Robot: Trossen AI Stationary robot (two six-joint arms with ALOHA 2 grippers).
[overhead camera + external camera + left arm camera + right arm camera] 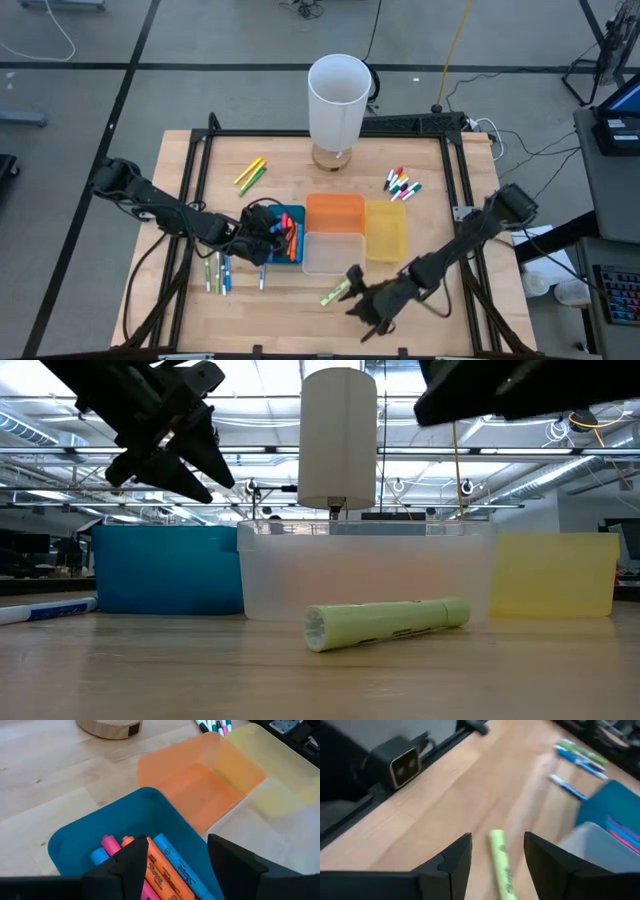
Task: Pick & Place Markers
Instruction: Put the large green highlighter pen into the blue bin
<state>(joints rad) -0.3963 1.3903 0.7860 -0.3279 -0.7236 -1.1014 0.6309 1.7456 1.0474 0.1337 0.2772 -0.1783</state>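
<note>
The green highlighter (336,292) lies flat on the desk (430,190) before the clear bin (330,253): light, rigid, round enough to roll, best pinched mid-barrel across its width. The right claw (497,851) hovers over it, released and straddling its end. Farther off, the left claw (175,857) hangs released above the blue bin (95,832) of markers (162,870).

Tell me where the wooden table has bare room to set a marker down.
Bare wood lies between the yellow and green markers and the round wooden lamp base, and along the wooden table right of the yellow plastic bin. Crowded: the blue plastic bin, under the left gripper.
</note>
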